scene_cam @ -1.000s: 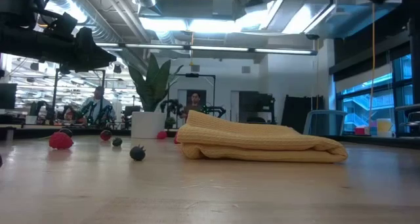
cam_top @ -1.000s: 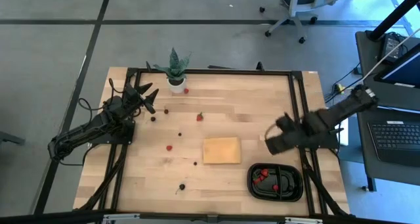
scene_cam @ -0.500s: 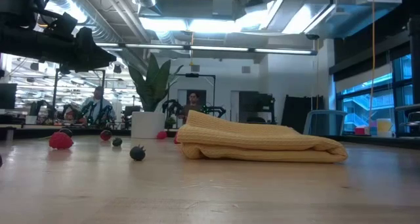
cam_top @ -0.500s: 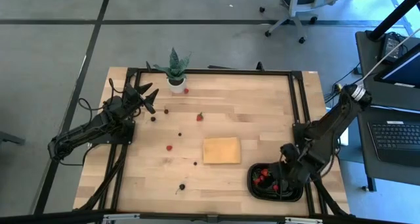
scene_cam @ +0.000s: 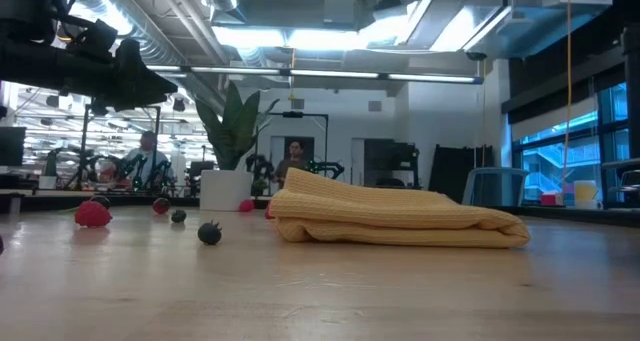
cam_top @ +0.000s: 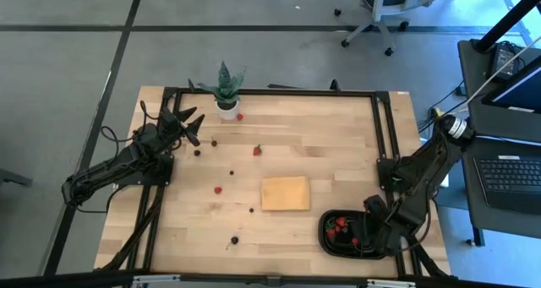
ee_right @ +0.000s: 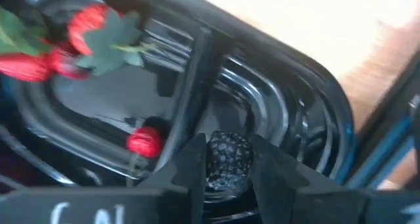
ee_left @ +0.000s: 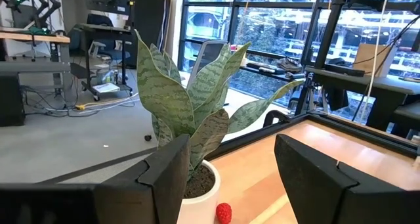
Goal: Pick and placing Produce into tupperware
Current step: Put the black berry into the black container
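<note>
The black tupperware [cam_top: 338, 241] stands at the table's near right, with red produce [ee_right: 85, 30] in one compartment. My right gripper [cam_top: 378, 226] hangs over the tray, pointing down, shut on a dark berry [ee_right: 228, 159]. More red berries [cam_top: 218, 189] and dark berries [cam_top: 235, 239] lie loose on the wood left of the middle. My left gripper [cam_top: 189, 123] waits open at the far left, level, facing the potted plant [ee_left: 184, 106]. My right gripper pinches the dark berry's two opposite sides [ee_right: 228, 145] between its two fingers [ee_right: 190, 165]. The fingers come from above, pointing down. The berry sits over the tray compartment next to the divider [ee_right: 197, 66]; whether it touches the tray floor I cannot tell.
A tan folded pad [cam_top: 286, 192] lies mid-table, left of the tray. The potted plant [cam_top: 225, 92] stands at the far edge with a red berry [cam_top: 240, 116] beside it. A black frame rail [cam_top: 385, 144] runs along the table's right side.
My right gripper has swung from above the table beside the pad toward the near right corner and gone down over the tray, turning about its wrist on the way. Its fingers stay shut on the dark berry.
</note>
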Controlling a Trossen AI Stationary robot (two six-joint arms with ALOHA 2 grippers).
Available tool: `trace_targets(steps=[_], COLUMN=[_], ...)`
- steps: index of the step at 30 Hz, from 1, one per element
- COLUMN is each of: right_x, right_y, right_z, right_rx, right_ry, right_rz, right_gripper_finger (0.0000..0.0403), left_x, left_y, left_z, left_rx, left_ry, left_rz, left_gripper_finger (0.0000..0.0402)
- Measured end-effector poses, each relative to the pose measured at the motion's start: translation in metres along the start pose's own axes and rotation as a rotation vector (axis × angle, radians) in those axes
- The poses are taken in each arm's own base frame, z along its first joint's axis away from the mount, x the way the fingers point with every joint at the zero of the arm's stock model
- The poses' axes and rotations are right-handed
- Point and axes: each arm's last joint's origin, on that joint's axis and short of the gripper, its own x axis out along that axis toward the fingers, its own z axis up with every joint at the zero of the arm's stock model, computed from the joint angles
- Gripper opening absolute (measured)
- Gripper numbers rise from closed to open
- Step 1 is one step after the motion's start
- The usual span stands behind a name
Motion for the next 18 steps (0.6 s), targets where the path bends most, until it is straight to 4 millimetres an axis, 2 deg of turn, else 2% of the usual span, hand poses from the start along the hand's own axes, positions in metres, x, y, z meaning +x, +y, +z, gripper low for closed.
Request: trace_targets(steps=[11,18], right_x=[0.022,0.025], right_y=[0.006,0.007], right_z=[-0.008,-0.008], right_rx=[-0.013,-0.043], right_ry=[-0.025,-0.036], right_rz=[-0.031,-0.044], right_gripper_finger=[0.0103,0.0114], left_x=[0.000,0.000], left_y=[0.000,0.000], left_z=[0.000,0.000], left_rx=[0.001,0.004], left_ry=[0.000,0.000], left_rz=[0.000,0.000], left_gripper_finger=[0.0215,0.0215])
